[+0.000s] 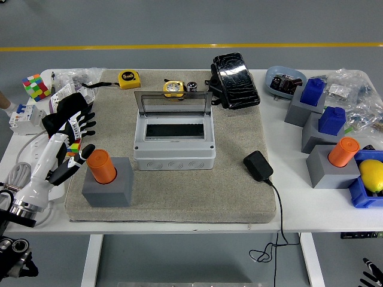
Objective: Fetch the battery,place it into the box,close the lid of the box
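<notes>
Reaching toward the orange battery (101, 165) in its grey holder (108, 190), the left hand (75, 128) is spread and empty, so fetching needs a grasp before the open box (174, 142)

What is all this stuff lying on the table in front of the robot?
Box: one, grey, lid open, mat centre.
Batteries: orange, one in a grey block front left, one right.
Tape measures: two, yellow, behind box.
Black pouch: one, back right.
Black adapter: one, right of box.
Puzzle cubes: two, multicoloured, one far left, one partly hidden under left hand.
Blue blocks: two, right.
Lemon: one, yellow, right edge.
Left hand: black fingers spread beside left battery.
</notes>
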`<action>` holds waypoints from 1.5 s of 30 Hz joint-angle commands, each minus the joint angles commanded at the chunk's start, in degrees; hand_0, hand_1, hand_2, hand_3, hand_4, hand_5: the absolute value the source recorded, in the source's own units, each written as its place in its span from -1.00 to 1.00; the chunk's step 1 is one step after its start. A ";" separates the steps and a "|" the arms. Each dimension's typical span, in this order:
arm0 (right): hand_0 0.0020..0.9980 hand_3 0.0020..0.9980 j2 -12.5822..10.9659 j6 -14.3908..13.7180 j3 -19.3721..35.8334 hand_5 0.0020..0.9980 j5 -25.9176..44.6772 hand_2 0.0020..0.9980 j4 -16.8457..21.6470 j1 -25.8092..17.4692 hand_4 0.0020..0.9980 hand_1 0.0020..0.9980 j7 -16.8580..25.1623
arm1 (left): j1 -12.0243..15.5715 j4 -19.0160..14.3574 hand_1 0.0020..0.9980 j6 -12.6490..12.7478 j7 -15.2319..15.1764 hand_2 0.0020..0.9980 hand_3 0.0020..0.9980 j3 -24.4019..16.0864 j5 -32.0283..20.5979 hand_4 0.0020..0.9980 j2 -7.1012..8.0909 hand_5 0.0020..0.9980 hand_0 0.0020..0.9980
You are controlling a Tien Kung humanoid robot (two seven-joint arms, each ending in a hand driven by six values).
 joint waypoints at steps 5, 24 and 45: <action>0.25 0.09 -0.02 -0.01 -0.09 -0.01 0.04 0.32 0.00 0.07 0.84 0.37 -0.03 | -0.84 1.96 0.84 2.21 -0.65 1.00 1.00 0.72 2.21 1.00 -0.73 0.20 0.51; 0.25 0.09 0.04 -0.14 -0.36 -0.01 0.43 0.32 0.00 0.11 0.84 0.37 0.13 | -2.65 6.64 0.35 3.80 -0.23 0.60 0.82 2.86 2.64 1.00 -2.41 -0.79 0.07; 0.25 0.09 0.05 -0.07 -0.65 -0.01 0.73 0.32 0.00 0.17 0.84 0.36 0.07 | -4.48 8.44 -0.01 3.10 -4.23 0.13 0.45 5.40 -3.37 1.00 -4.10 -1.00 -0.16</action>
